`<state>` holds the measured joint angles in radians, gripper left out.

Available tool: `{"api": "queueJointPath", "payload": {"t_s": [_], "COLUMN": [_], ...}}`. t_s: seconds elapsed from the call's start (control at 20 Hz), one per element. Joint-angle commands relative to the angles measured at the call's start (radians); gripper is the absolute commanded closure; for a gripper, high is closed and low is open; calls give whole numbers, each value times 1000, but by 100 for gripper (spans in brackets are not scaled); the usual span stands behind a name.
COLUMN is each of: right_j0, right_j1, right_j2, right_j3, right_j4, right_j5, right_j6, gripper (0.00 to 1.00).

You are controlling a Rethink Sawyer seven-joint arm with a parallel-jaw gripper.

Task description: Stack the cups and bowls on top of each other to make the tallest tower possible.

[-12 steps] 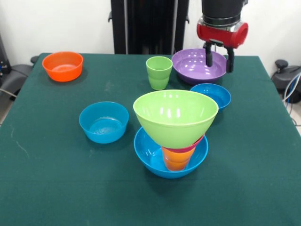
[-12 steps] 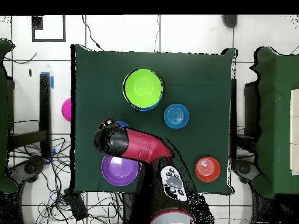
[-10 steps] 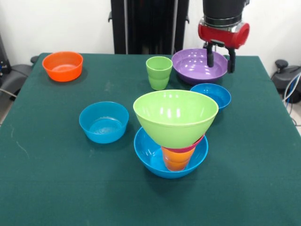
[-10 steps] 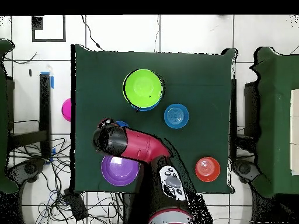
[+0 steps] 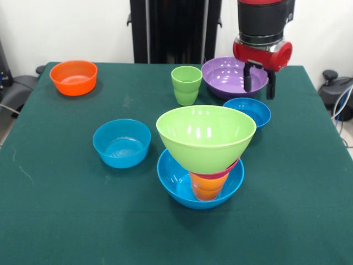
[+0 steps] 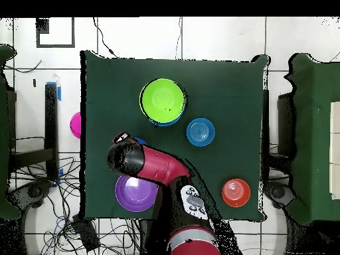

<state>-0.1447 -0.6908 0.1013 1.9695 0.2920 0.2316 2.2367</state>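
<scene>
- Tower [image 5: 205, 160] mid-table: lime bowl [image 5: 206, 135] atop pink-red bowl, orange cup, in lg blue bowl [image 5: 176, 185].
- Unstacked: purple bowl [image 5: 227, 74], green cup [image 5: 186, 84], 2 sm blue bowls, orange bowl [image 5: 73, 77].
- Gripper [image 5: 258, 84] w/ fingers spread, empty, over rim of sm blue bowl by purple one.

Red arm [image 6: 159, 166] over purple bowl [image 6: 135, 194]

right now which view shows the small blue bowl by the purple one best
The front view: the small blue bowl shows whole, sitting in front of the purple bowl beneath the gripper. In the overhead view the arm covers nearly all of it; only a blue sliver shows.
</scene>
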Motion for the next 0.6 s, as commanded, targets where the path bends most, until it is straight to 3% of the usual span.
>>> {"api": "queueJointPath", "payload": {"t_s": [0.05,0.45,0.6], "right_j0": [-1,26,84], "right_j1": [41,-5,-30], "right_j2": [91,72,38], "right_j3": [69,82,55], "right_j4": [62,101,142], "right_j5": [-68,-31,23], "right_j6": [216,224,261], "gripper": [0,0,0]}}
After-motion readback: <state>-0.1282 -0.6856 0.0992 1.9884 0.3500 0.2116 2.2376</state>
